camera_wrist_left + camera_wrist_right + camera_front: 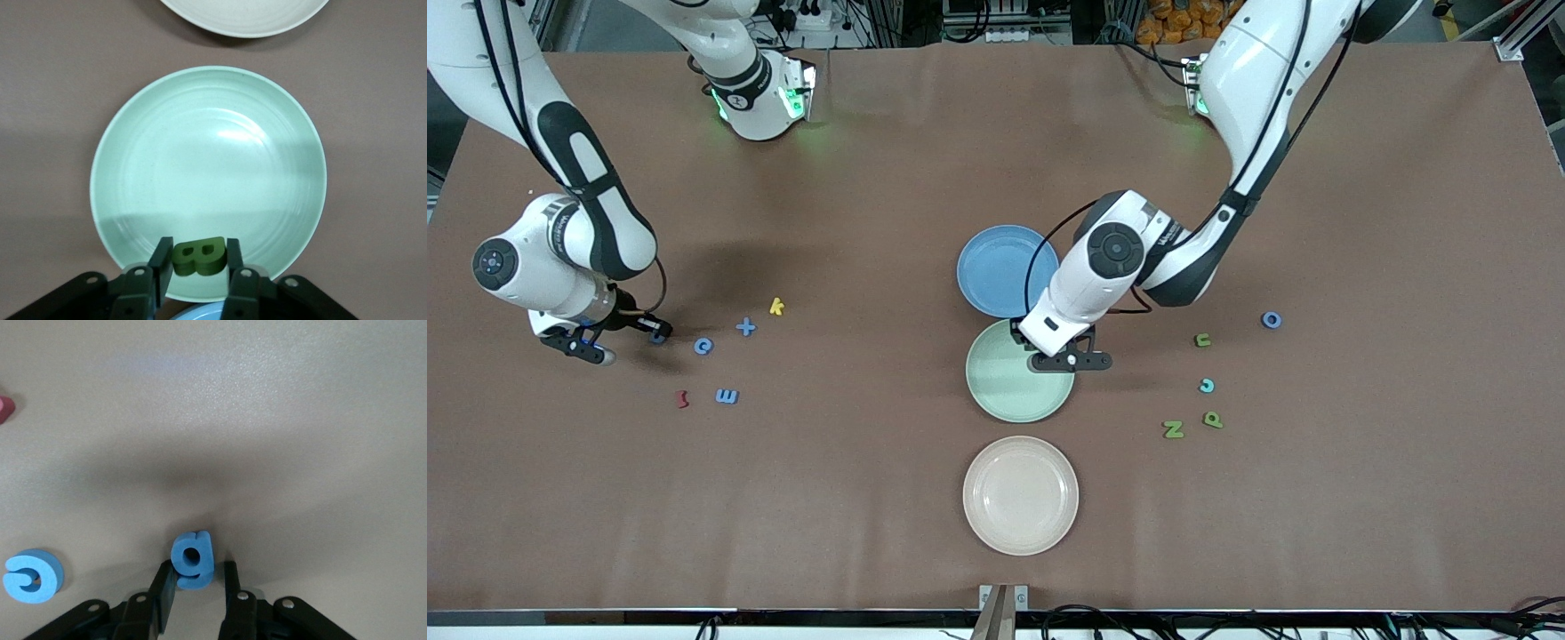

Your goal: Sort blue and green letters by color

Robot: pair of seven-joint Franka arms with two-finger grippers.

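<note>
A: L gripper (pixel 198 259) is up over the green plate (pixel 996 391), fingers pinching an olive-green B (pixel 199 256) between the pads. In the wrist cam the B hangs over the plate's rim, at the edge next to the blue plate (pixel 996 267).

B: And R?

A: R gripper (pixel 197 579) is down at the table, at the right arm's end, fingers closed in on a blue g (pixel 193 560). The g looks to be sitting on the tabletop.

B: What's around it?

A: Blue e (pixel 703 346) just beside the g, then a blue plus (pixel 745 327) and a yellow k (pixel 776 307) at about 2 o'clock from the e. Blue E (pixel 727 396) at 5 o'clock from the e, nearer the front cam, dark red piece (pixel 682 399) beside it.

B: The left arm's end?

A: Blue o (pixel 1271 320) on its own. Green u (pixel 1203 340) at 8 o'clock from it, blue c-shaped piece (pixel 1207 385) nearer the cam. Green P (pixel 1212 420) and green N (pixel 1173 430) nearest the cam, just beside each other.

B: Plates?

A: Three in a line mid-table: blue farthest from the cam, green next and about touching it, cream plate (pixel 1020 533) nearest, a bit apart. Nothing is lying in the green plate.
</note>
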